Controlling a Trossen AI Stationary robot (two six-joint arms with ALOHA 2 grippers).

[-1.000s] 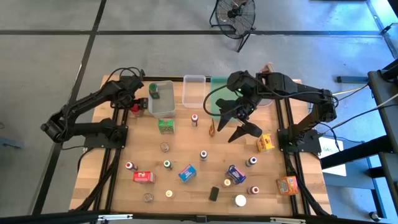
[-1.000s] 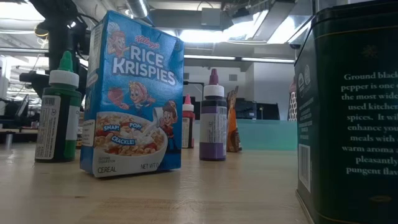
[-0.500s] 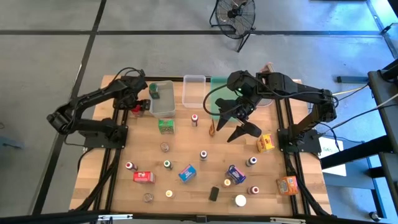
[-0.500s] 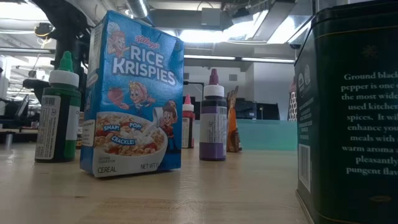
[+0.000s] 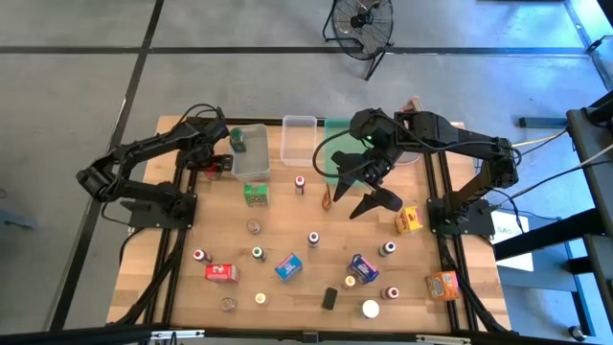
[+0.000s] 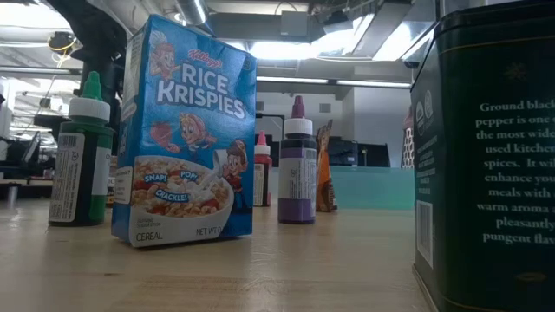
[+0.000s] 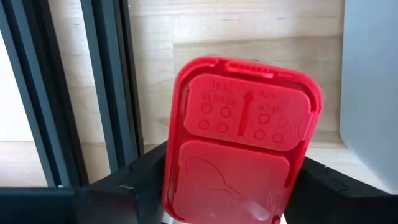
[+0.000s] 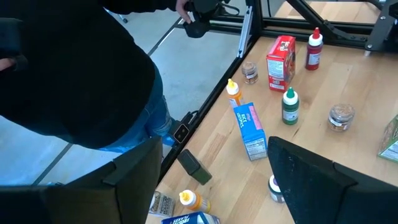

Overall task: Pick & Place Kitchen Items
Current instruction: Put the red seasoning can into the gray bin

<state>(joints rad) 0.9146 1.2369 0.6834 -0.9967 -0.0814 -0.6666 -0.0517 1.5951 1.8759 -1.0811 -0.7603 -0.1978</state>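
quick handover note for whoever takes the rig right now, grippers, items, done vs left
Left gripper: jaws closing on the red-lidded container, at the table's far left, beside the nearest clear bin.
Right gripper: jaws open and empty, hanging mid-table by the green tray.
Done: one green item lies in that bin.
Left: the rest are still scattered over the table, among them the Rice Krispies box, green-capped bottle, purple bottle and orange box at the right edge. The middle bin looks empty.
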